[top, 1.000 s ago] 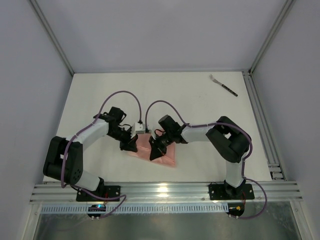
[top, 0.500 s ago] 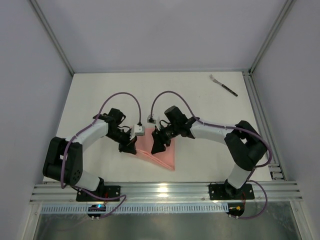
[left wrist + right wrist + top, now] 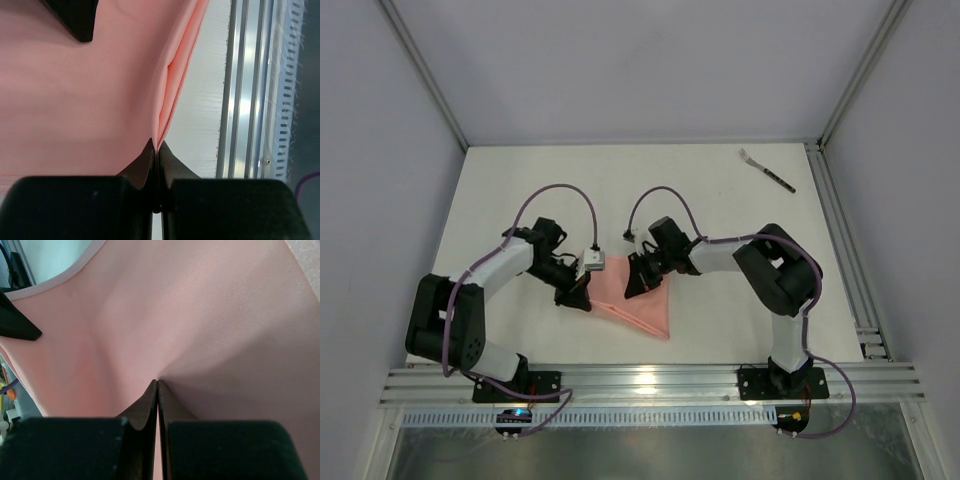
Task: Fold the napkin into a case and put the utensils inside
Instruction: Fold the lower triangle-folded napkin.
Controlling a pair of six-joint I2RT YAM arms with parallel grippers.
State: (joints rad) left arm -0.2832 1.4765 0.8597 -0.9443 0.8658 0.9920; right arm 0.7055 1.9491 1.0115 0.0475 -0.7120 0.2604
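1 pinch on napkin [image 3: 645, 306]: left gripper [image 3: 581, 299]; right gripper [image 3: 633, 292] only rests on it; fork [image 3: 767, 170] (far corner) apart.

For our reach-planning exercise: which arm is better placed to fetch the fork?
Right, probably. The fork lies near the far right corner, on its side. Only the left gripper is shut on the napkin, so the right need not release first.

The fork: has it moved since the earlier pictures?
No. The fork keeps the same spot and angle beside the far end of the right side rail.
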